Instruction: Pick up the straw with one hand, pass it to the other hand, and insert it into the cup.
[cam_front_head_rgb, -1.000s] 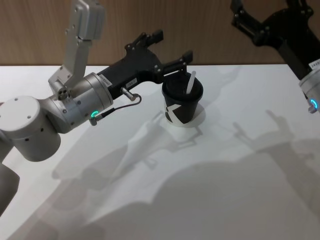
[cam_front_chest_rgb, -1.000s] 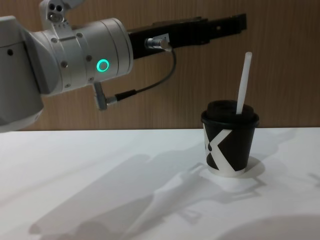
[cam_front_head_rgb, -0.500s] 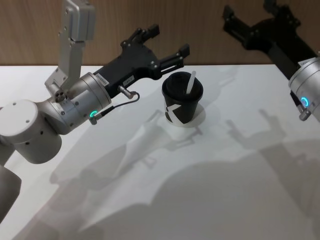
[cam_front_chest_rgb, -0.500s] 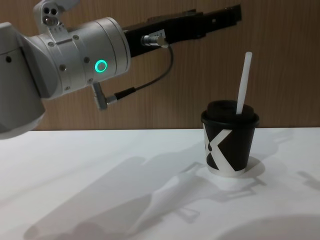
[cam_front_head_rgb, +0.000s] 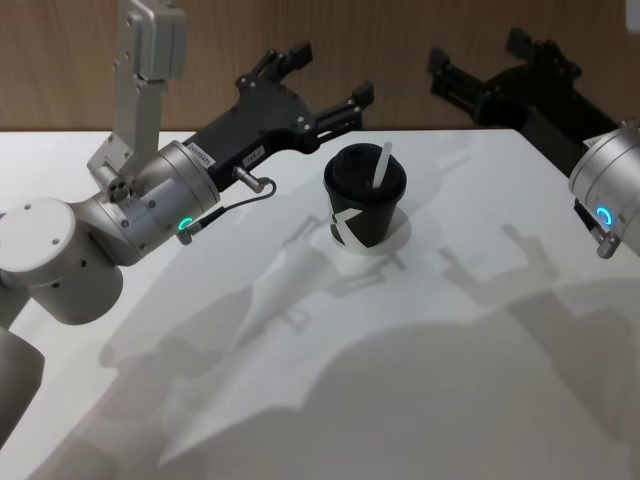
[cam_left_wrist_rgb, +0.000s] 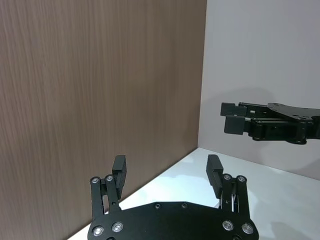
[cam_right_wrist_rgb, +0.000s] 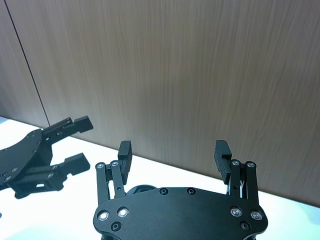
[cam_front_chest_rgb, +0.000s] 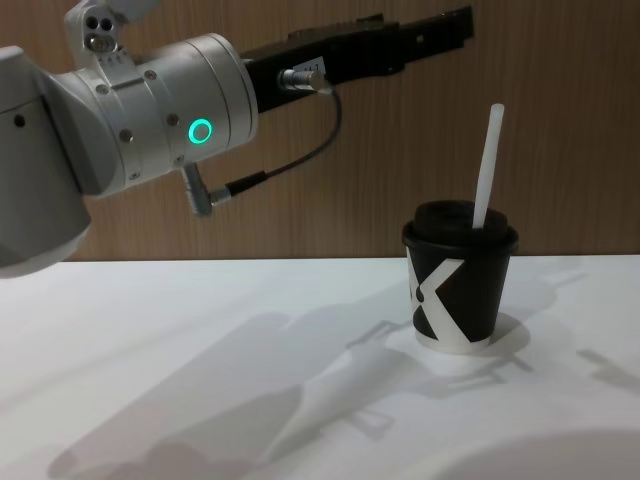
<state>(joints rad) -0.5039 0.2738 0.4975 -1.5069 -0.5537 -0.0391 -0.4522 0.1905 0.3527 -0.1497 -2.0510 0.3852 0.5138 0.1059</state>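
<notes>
The cup stood upright on the white worktop, its white X-like mark facing the robot, and the straw was already in it, poking up through the black domed lid and leaning slightly; in the chest view the straw rose well above the lid of the cup. The left hand hung in the air above and behind the cup on its left side, apart from both cup and straw, its two fingers spread wide with nothing between them; the left wrist view showed the same gap between its fingertips. The right hand was raised at the far right, well away from the cup, and its fingers also stood spread and empty, with the wood-panelled wall behind them.
</notes>
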